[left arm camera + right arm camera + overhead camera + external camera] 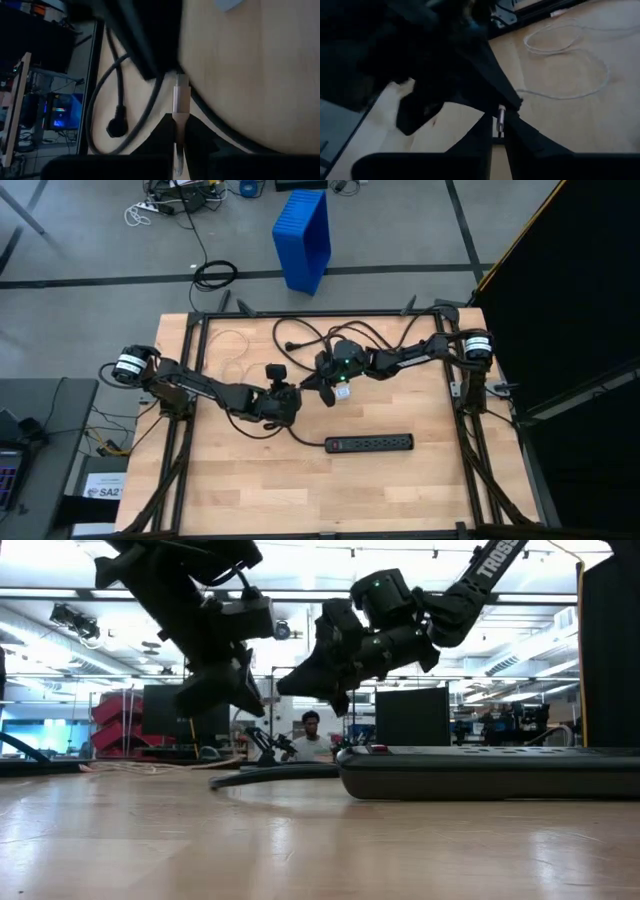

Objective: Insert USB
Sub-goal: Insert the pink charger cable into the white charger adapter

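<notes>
The USB is a thin pale cable, lying in loose loops (235, 350) (570, 65) on the far left part of the table. Its small light plug (181, 97) (501, 116) is lifted off the wood near the table's middle. My left gripper (290, 388) (181, 125) is shut on that plug. My right gripper (322, 383) (500, 120) meets it from the right. It is narrowly open, with its fingers on either side of the plug's free end, and I see no touch. Both grippers hang above the table in the low view. My left gripper pinches the plug's pale body (181, 112) between its two fingers (165, 132), slanting down and coming from the table's left. The metal tip (181, 80) sticks out past the fingertips toward the right gripper. The plug is lifted clear and the cable trails back between the fingers.
A black power strip (370, 443) (490, 770) lies near the table's middle on the near side. Its thick black cord (300, 335) curls toward the far edge and ends in a black plug (116, 127). A blue bin (303, 235) stands on the floor beyond. A person (312, 735) sits far behind the table.
</notes>
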Robot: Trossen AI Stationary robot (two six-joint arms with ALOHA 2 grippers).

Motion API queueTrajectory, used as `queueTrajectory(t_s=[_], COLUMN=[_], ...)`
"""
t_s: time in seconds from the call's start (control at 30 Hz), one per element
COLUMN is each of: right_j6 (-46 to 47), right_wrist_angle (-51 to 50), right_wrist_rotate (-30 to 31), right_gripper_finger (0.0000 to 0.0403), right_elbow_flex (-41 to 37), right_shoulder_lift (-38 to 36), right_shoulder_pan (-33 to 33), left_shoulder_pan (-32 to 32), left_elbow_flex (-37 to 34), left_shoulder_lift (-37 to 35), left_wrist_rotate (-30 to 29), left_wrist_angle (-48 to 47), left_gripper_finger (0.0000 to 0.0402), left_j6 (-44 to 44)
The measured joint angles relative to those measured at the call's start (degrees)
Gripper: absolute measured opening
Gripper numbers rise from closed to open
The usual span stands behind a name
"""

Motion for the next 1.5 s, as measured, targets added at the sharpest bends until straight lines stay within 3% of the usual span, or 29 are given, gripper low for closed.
queueTrajectory(t_s=[0.17,0.33,0.5,0.63,0.87,1.07,1.5], right_j6=[-8.9,-20.7,-25.0,-25.1,-24.8,-23.5,-24.9], right_wrist_angle=[-10.0,-27.2,-38.9,-42.4,-43.5,-45.1,-41.6], right_wrist_rotate=[1.3,11.1,18.3,23.0,22.6,22.6,22.9], right_gripper_finger=[0.0080,0.0114,0.0158,0.0194,0.0234,0.0238,0.0195], right_elbow_flex=[0.1,0.0,0.0,0.0,0.0,-0.1,-0.6], right_shoulder_lift=[-5.0,-8.6,-9.1,-9.1,-9.1,-8.2,-3.1], right_shoulder_pan=[0.1,1.9,4.5,6.0,6.9,6.6,6.5], left_shoulder_pan=[0.0,0.3,1.2,2.1,4.3,4.3,4.3], left_elbow_flex=[0.0,0.0,0.0,0.0,0.0,0.0,0.0], left_shoulder_lift=[0.0,0.2,0.2,1.2,3.3,4.9,7.8], left_wrist_rotate=[4.6,13.9,19.1,19.2,22.4,22.6,22.6], left_wrist_angle=[0.4,2.0,4.9,7.0,9.2,11.3,14.6], left_gripper_finger=[0.0001,0.0001,0.0000,0.0000,0.0000,0.0000,0.0000], left_j6=[0.0,-0.1,0.3,1.6,1.8,1.0,-0.8])
